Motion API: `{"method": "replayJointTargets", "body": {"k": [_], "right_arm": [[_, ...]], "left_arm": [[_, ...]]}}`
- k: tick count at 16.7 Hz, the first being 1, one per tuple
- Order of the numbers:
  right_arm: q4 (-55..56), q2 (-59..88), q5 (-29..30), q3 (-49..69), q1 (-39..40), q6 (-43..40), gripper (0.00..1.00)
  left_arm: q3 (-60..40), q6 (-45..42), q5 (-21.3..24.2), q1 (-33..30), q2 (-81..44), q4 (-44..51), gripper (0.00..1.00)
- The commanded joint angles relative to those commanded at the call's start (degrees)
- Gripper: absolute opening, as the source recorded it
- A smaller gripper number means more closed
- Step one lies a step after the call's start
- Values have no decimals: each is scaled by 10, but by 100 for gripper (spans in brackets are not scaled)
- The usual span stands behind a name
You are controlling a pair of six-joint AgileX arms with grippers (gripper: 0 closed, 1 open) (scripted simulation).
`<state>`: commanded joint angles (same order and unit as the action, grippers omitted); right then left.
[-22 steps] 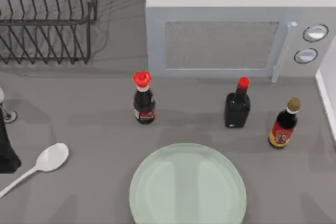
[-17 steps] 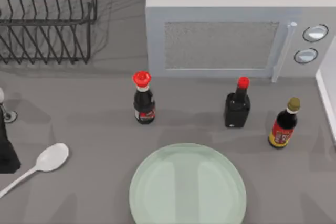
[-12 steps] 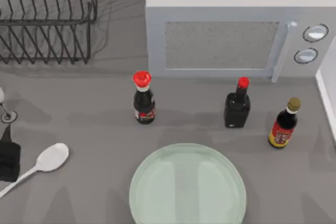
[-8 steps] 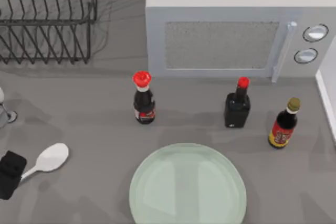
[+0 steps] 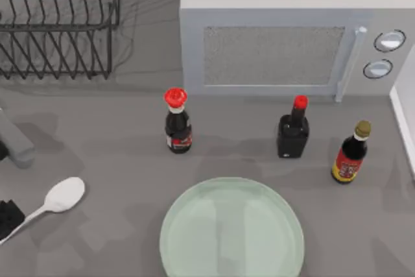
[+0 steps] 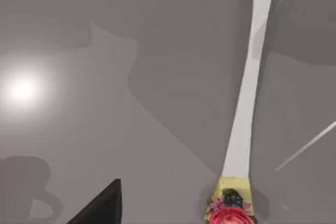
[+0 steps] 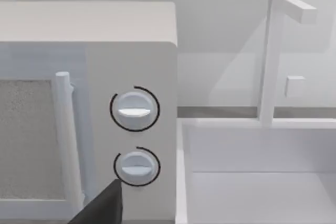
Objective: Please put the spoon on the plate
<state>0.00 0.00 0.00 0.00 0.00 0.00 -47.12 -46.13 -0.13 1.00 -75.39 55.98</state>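
That glossy white spoon [image 5: 57, 198] at the plate's [image 5: 194, 238] nine o'clock looks light, stiff and slippery, best pinched mid-handle by the left gripper [image 5: 6, 217] over its tail, whose spread I cannot tell.

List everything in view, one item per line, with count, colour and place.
spoon: 1, white, lying on the table near its left edge, handle toward the left tool
plate: 1, pale green, front centre of the table
bottles: 3, dark; a red-capped bottle left of centre, a square black bottle with a red cap right of centre, a gold-capped bottle farther right
microwave: 1, white-grey, back right
dish rack: 1, black wire, back left
sink: 1, white, right of the microwave
table: 1, grey
left tool: 1, black, at the left edge over the spoon's handle end
right tool: 1, black, facing the microwave's dials
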Motion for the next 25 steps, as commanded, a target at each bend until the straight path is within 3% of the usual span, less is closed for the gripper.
{"method": "replayJointTargets", "body": {"k": [4,11,20,25], "right_arm": [[0,0,0,0,0,0,100],[0,0,0,0,0,0,100],[0,0,0,0,0,0,100],[0,0,0,0,0,0,100]], "left_arm": [[-44,-38,-1,2,-59,43,100],[-37,-38,-1,0,-63,34,100],[83,-43,-1,4,-172,-199,100],[98,-44,-1,5,-186,-225,100]]}}
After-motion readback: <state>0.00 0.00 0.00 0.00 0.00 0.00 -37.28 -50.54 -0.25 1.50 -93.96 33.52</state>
